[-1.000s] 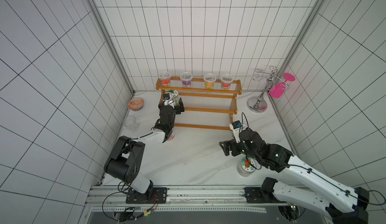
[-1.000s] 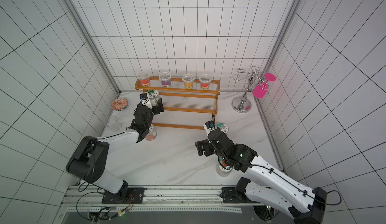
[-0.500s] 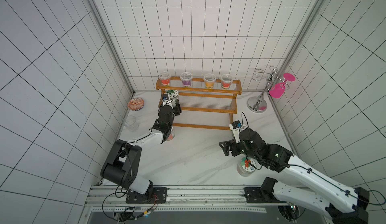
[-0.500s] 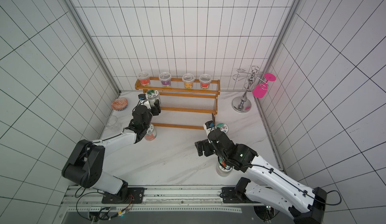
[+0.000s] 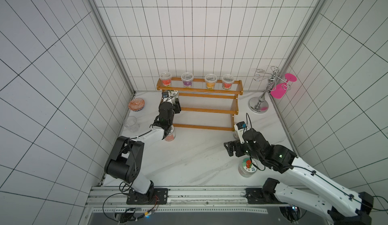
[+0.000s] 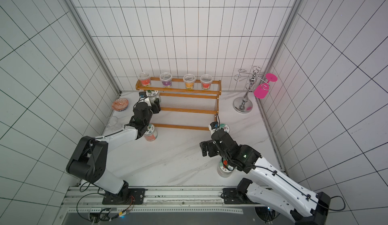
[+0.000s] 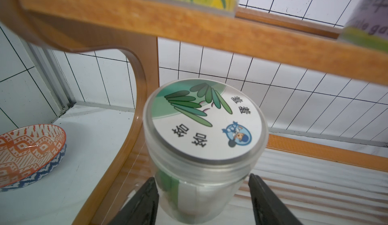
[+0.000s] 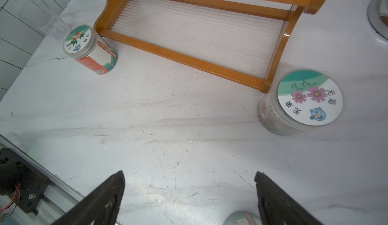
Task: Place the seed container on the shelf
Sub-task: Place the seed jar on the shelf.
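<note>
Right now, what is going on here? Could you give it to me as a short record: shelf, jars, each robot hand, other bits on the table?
shelf: wooden, three tiers
top tier: four lidded cups in a row
green-leaf jar: upright at the middle tier's left end
left gripper: fingers either side of that jar; grip unclear
right gripper: open, empty, above the table
other jars: pink-flower jar by the shelf's front right corner; red-label jar by its front left corner
also there: patterned bowl, clear glass

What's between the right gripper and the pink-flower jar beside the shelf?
Nothing: between right gripper and pink-flower jar the right wrist view shows only bare marble table.
</note>
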`<state>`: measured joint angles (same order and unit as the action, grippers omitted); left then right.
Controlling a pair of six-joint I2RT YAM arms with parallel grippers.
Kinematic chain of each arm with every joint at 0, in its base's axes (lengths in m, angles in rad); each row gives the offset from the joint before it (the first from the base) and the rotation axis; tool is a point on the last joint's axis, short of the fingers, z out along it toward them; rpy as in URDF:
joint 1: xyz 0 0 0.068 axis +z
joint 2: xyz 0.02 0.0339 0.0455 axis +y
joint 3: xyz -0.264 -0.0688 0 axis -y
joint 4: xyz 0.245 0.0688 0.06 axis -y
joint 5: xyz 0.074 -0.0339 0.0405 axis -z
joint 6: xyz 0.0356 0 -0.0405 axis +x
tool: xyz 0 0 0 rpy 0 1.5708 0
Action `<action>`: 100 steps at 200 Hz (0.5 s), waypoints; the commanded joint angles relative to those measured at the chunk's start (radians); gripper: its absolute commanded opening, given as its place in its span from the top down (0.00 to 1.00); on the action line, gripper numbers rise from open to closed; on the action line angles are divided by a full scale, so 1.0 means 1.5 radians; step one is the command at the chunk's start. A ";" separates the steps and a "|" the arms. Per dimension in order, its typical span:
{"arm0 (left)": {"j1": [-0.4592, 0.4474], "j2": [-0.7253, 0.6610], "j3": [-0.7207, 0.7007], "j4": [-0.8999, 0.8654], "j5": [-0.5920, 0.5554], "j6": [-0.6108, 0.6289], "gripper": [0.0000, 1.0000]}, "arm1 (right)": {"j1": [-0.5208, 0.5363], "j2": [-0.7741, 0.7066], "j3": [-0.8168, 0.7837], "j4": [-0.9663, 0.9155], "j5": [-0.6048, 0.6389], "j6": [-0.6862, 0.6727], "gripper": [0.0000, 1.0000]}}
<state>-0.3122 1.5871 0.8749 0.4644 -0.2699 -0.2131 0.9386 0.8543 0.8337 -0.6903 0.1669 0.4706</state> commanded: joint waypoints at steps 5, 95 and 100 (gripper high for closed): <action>0.003 -0.041 -0.019 -0.015 0.027 -0.006 0.19 | -0.013 -0.005 0.015 -0.101 0.010 0.036 0.01; -0.050 -0.298 -0.115 -0.239 0.070 -0.026 0.01 | -0.016 0.027 0.071 -0.390 0.048 0.205 0.01; -0.059 -0.310 -0.118 -0.254 0.075 -0.025 0.01 | -0.016 0.025 0.067 -0.395 0.044 0.210 0.01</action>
<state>-0.3496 1.1938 0.7288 0.2409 -0.1852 -0.2459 0.9218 0.8902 0.8936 -1.1229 0.2073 0.6888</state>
